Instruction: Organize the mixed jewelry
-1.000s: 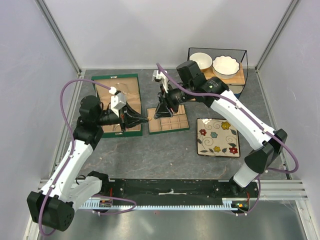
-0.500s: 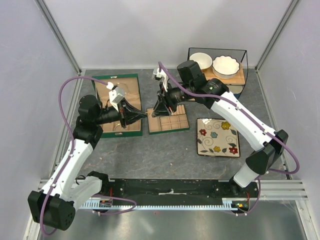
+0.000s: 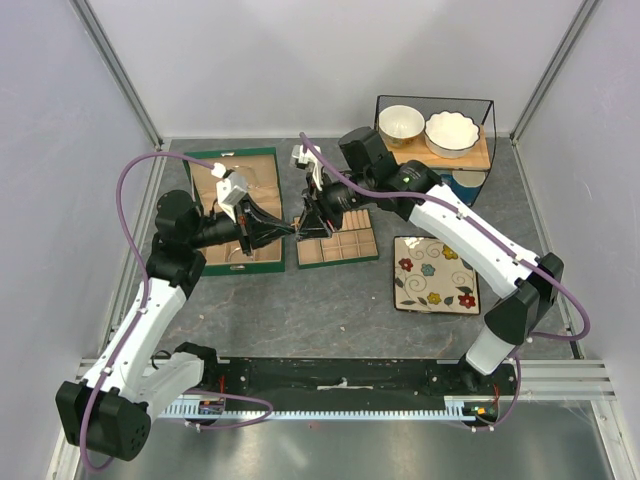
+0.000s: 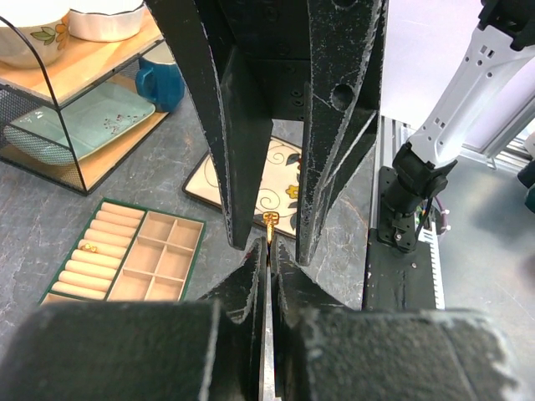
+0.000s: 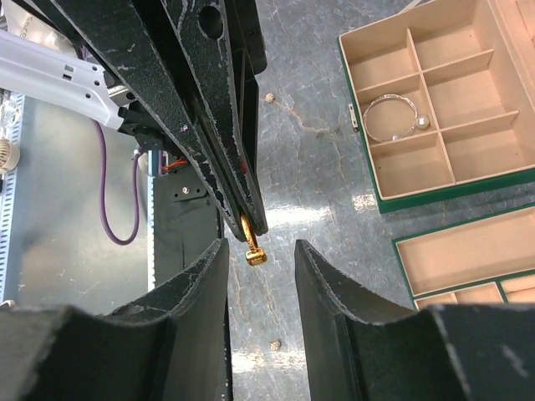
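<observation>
Gold earring [image 5: 251, 244] in left tool [image 4: 267, 251]: visible from wrists only.

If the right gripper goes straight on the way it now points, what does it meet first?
Probably the small gold piece held by the left gripper, which sits between the open fingers of the right gripper; depth is hard to judge.
</observation>
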Robot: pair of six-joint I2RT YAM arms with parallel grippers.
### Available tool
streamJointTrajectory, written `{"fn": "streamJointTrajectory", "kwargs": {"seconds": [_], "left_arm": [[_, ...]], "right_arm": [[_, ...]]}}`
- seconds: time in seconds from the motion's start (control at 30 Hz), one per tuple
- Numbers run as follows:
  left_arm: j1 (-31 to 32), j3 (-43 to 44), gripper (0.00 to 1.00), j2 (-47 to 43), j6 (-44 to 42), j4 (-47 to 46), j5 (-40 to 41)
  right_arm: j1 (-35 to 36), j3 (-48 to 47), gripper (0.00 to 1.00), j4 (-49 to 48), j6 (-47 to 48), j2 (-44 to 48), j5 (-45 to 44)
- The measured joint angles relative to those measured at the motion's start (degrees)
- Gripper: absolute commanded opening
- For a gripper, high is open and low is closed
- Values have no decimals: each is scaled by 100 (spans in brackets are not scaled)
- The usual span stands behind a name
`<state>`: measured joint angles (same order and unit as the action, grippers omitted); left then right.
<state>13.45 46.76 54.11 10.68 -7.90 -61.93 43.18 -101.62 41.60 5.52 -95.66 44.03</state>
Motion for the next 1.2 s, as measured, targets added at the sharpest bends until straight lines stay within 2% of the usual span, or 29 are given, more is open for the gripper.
{"fn": "streamJointTrajectory", "kwargs": {"seconds": [0.3, 0.63, 1.2], "left_arm": [[0, -90, 2, 0, 4, -20, -20], [0, -122, 1, -2, 2, -22, -35], [0, -122, 2, -7, -2, 7, -118]], "right_arm": [[0, -37, 43, -2, 9, -9, -72], [0, -42, 36, 0, 26, 2, -105], [9, -42, 34, 7, 85, 177, -105]]}}
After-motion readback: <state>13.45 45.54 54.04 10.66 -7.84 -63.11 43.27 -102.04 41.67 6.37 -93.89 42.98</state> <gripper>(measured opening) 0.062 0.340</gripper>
